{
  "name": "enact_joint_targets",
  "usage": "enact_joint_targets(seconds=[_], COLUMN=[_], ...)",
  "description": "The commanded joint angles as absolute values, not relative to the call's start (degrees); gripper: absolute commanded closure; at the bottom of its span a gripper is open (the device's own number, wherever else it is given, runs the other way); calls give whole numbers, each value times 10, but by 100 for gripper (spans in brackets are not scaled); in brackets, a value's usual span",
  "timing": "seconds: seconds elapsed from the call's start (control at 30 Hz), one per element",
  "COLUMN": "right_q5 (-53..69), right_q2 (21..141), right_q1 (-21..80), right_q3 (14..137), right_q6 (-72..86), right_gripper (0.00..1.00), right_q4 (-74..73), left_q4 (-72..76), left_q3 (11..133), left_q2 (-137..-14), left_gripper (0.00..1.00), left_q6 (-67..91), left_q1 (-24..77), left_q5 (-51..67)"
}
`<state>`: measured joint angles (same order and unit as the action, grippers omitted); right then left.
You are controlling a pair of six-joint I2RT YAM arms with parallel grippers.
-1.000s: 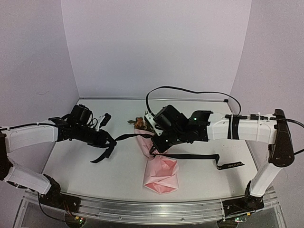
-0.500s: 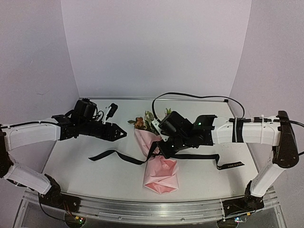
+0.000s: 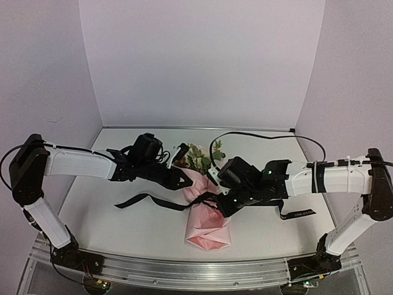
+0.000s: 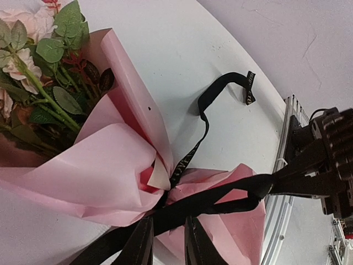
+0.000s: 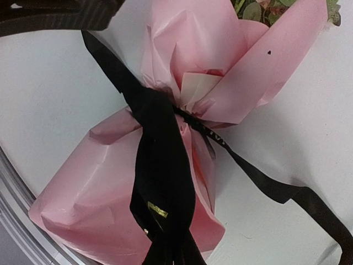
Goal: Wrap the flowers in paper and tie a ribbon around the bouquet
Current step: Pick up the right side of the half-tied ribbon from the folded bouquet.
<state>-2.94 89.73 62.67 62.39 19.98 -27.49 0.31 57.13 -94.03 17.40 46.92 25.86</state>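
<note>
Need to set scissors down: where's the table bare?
Near-left corner, between the black lettered ribbon's left tail and the metal front rail; near-right, below the ribbon's right end. Crowded centre: pale-pink paper-wrapped bouquet, left gripper, right gripper.

Soft, even light; sharp focus.

The top camera looks down from six o'clock, high up, over the whole table [image 3: 123, 227]. Both wrist cameras hang close, at ten and three o'clock of the bouquet [image 3: 207, 212], sharing the ribbon [image 5: 160, 149] around its waist.
</note>
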Motion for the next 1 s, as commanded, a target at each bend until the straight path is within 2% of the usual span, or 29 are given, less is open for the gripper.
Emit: enact_joint_targets(seconds=[0.0,0.33,0.67,0.97], right_q5=[-5,-6,-56,-91], right_q2=[863,825,803,769], right_q1=[631,634,634,634], right_q3=[603,575,552,532], right_q6=[213,200,203,241], right_gripper=[100,99,92,66], right_q4=[-243,-240,-252,-275], left_q4=[30,-33,-74,-109], left_q3=[625,697,731,759], left_q2=[-971,-1039,-1064,-1098], left_gripper=[82,86,90,92], left_q6=[156,114,74,49], left_q1=[482,520,538,571], left_q5=[260,276,324,348])
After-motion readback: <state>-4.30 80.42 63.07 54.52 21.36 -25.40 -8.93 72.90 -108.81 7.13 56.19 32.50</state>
